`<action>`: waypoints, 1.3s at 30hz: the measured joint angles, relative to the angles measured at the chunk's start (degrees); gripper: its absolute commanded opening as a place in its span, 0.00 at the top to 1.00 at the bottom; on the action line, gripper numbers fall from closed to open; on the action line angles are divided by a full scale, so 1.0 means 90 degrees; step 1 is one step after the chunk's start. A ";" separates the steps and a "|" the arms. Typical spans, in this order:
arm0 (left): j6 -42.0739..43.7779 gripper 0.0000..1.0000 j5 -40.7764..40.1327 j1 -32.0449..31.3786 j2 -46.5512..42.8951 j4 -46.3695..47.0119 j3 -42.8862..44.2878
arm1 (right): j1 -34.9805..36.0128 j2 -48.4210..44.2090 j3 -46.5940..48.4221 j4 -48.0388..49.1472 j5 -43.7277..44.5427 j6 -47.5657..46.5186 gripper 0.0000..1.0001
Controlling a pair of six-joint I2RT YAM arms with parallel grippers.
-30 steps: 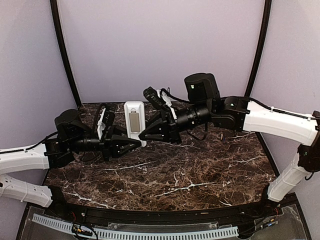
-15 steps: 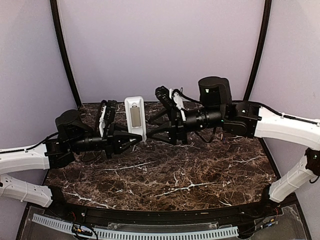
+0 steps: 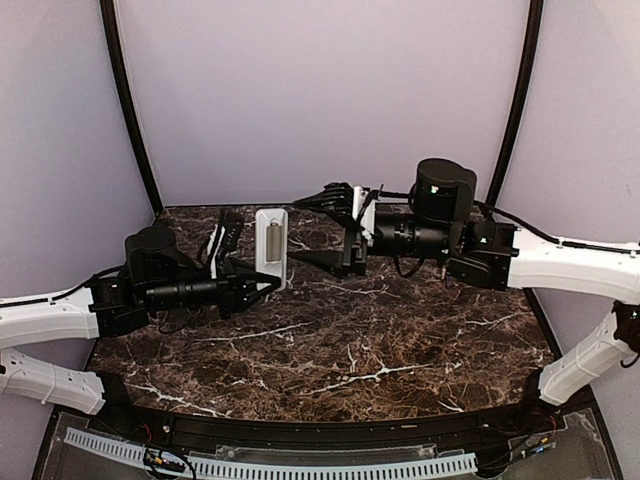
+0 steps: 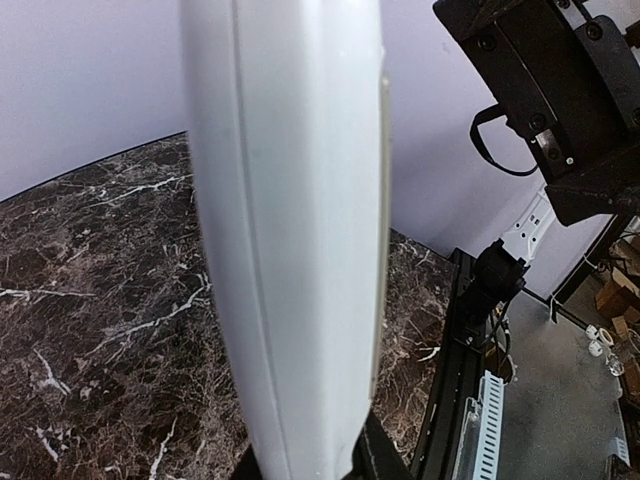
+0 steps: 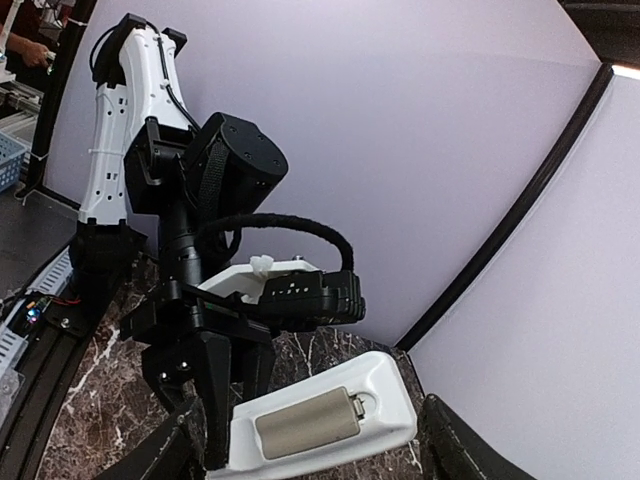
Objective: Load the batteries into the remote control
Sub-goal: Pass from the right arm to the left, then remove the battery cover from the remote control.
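Observation:
The remote control (image 3: 271,247) is a slim white handset held upright above the table, its open back facing the right arm. A grey battery (image 3: 271,240) lies in its compartment; in the right wrist view the battery (image 5: 307,423) sits in the white shell (image 5: 385,385). My left gripper (image 3: 262,283) is shut on the remote's lower end. In the left wrist view the remote (image 4: 290,230) fills the middle, clamped at the bottom by the left gripper (image 4: 305,468). My right gripper (image 3: 322,228) stands open just right of the remote, nothing between its fingers (image 5: 455,445).
The dark marble table (image 3: 330,350) lies under both arms. Purple walls and black curved posts (image 3: 130,110) close the back and sides. The right arm's black body (image 4: 560,90) hangs near the remote's top. The table's black side rail (image 4: 465,340) runs along its edge.
My right gripper has opened and drawn back to the right, away from the remote. The left gripper has shifted slightly down, holding the remote with the battery in it.

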 measured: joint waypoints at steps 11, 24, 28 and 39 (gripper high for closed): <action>0.0039 1.00 -0.0095 0.0000 0.0000 -0.0189 0.0007 | 0.0034 0.0767 0.0437 0.0189 -0.0049 -0.1105 0.54; 0.0044 1.00 -0.0066 0.0000 0.0012 -0.0185 0.0007 | 0.0039 0.1056 0.0590 0.0029 0.0342 -0.1416 0.58; 0.0061 1.00 -0.0068 0.0002 0.0012 -0.0189 0.0007 | 0.0041 0.1161 0.0726 -0.0051 0.0469 -0.1474 0.60; 0.0061 1.00 -0.0209 0.0019 0.0012 -0.0250 0.0005 | 0.0068 0.1292 0.0952 -0.0347 0.0716 -0.1620 0.65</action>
